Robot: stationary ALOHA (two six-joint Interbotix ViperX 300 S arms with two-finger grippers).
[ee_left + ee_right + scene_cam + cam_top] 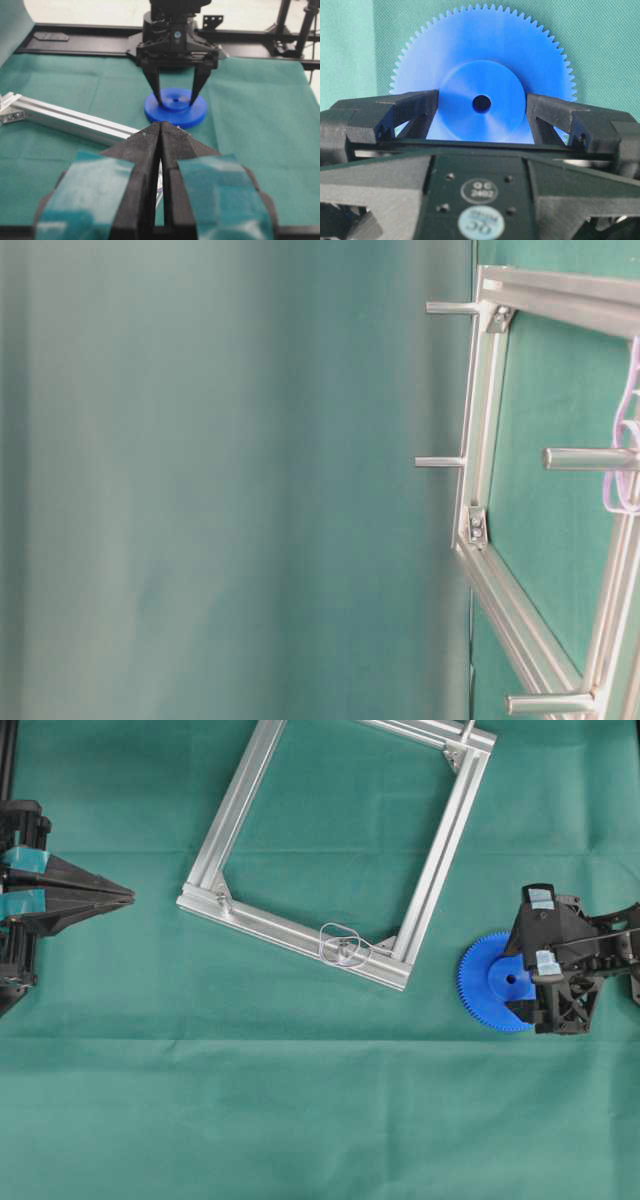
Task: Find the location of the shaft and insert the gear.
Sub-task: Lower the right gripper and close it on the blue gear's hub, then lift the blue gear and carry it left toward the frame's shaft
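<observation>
While flat on green bench (300,1120): bright blue toothed plastic gear (485,982), hub axis pointing up.
Right pincer (533,982): fingers apart, straddling hub.
Left pincer (128,897): together, holding nothing.

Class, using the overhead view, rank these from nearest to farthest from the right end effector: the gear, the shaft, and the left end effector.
1. Gear: directly beneath the right end effector, its open fingers either side of the hub.
2. Shaft: left of it, on the frame's lower rail.
3. Left end effector: far left edge, fingers shut.
</observation>
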